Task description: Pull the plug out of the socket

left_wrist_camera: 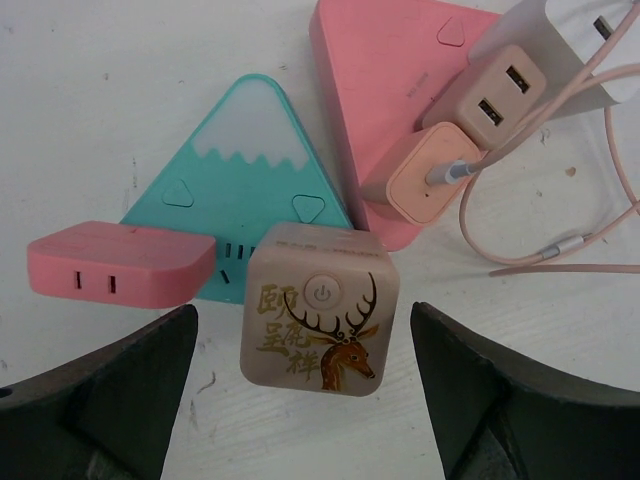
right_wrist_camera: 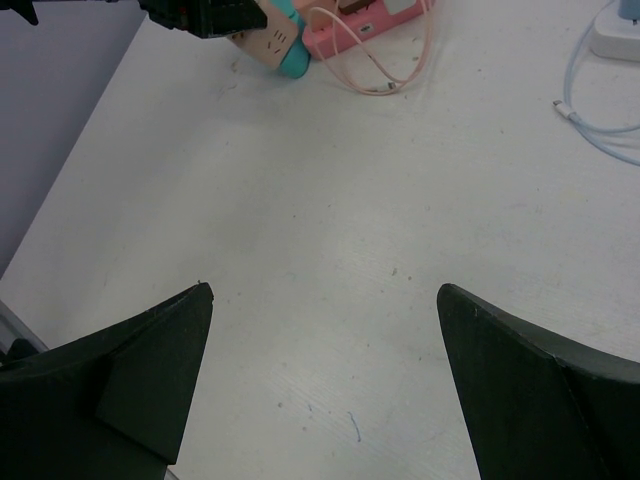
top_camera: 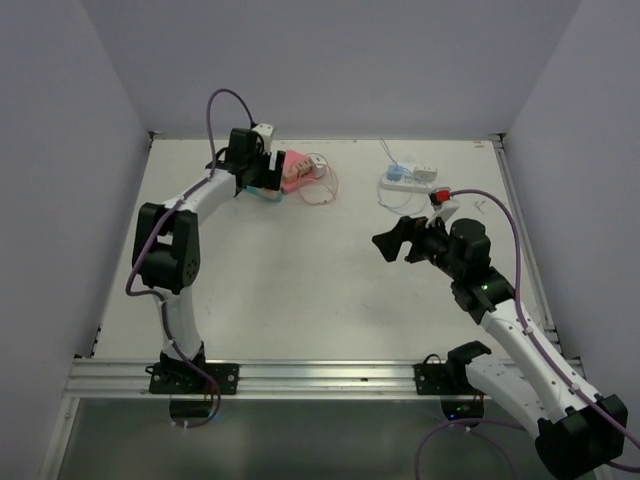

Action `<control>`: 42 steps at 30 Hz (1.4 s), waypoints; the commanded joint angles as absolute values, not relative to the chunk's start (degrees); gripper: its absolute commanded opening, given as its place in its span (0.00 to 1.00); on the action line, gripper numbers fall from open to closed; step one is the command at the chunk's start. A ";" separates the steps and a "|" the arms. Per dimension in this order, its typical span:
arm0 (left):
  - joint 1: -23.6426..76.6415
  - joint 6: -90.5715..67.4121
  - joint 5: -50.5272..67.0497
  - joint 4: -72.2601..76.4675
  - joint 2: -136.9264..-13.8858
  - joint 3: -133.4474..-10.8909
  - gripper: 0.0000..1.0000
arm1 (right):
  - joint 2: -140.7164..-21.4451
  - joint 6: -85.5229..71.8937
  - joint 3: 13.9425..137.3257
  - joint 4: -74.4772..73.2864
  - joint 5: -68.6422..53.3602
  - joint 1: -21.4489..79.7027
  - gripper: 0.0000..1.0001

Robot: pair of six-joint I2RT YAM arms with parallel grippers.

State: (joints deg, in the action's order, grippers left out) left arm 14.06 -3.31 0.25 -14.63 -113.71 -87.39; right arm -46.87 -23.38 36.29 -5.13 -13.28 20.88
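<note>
Your left gripper (left_wrist_camera: 305, 395) is spread wide, and you can see a clear gap between each finger (left_wrist_camera: 130, 385) and the deer plug (left_wrist_camera: 320, 315) that sits between them, so nothing is grasped. That plug, tan with a power button and a gold deer, is seated against the near edge of the teal socket (left_wrist_camera: 245, 165), which lies flat on the table (top_camera: 300, 290) near its far left corner. A pink plug (left_wrist_camera: 120, 262) sticks out of the same socket just to the left. Beside the teal socket, touching it, lies a pink socket (left_wrist_camera: 385, 70) carrying a small charger (left_wrist_camera: 430, 175) with a looped pink cable (left_wrist_camera: 520, 250). Your right gripper (top_camera: 398, 240) hangs over the table's right half, well apart from all this, with its fingers released and holding nothing; a white strip (top_camera: 408, 178) lies beyond it.
</note>
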 commanded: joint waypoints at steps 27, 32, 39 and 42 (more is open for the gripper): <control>17.93 2.99 0.26 -13.18 -113.65 -84.12 0.40 | -46.76 -22.93 36.30 -4.48 -15.38 21.01 0.99; 19.33 -1.83 0.44 -11.43 -106.89 -75.86 0.24 | -47.20 -24.43 35.42 -3.08 -17.93 21.01 0.99; 22.23 -7.99 5.09 -5.10 -96.08 -63.65 0.18 | -48.60 -29.26 34.37 -1.23 -19.07 21.01 0.99; 23.99 -10.89 6.23 -2.03 -89.24 -57.68 0.12 | -49.83 -31.37 34.72 -1.93 -17.76 21.18 0.99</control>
